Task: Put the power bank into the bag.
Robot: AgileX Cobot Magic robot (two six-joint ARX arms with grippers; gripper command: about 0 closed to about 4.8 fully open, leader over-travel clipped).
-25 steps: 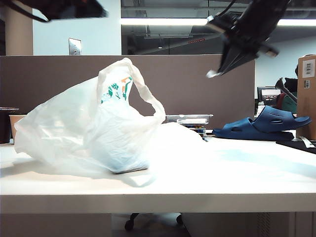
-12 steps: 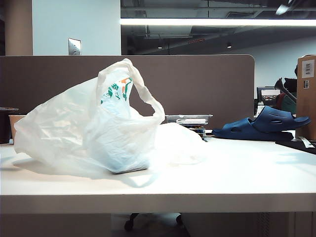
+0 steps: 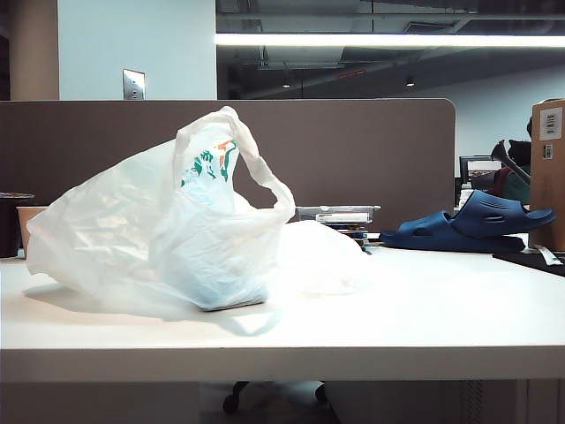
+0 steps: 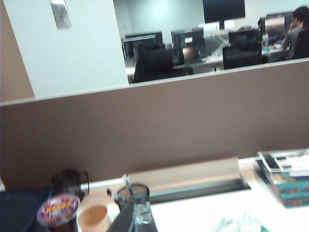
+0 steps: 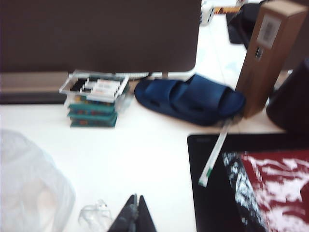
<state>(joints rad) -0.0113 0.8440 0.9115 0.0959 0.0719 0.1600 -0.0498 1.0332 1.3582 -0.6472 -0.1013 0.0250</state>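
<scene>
1. Exterior view: I see the bag [image 3: 168,234] slumped on the worktop [image 3: 424,309], a dark flat shape low inside it, possibly the power bank; blue slippers [image 3: 472,225] at three o'clock. Neither arm shows here.
2. Left wrist view: my left end effector [image 4: 129,217] is pressed together, holding nothing, near a paper cup [image 4: 92,217].
3. Right wrist view: my right end effector [image 5: 133,215] is pressed together, empty, over the worktop, stacked cases [image 5: 95,99] beyond.

A long ceiling light strip [image 3: 388,40] glows overhead in the exterior view, washing the white counter [image 3: 424,309] almost featureless. The translucent bag [image 3: 168,230] casts a soft shadow beneath itself. Both wrist views are blurred, perhaps by motion, and the red sheet [image 5: 275,186] shows white glare patches.
</scene>
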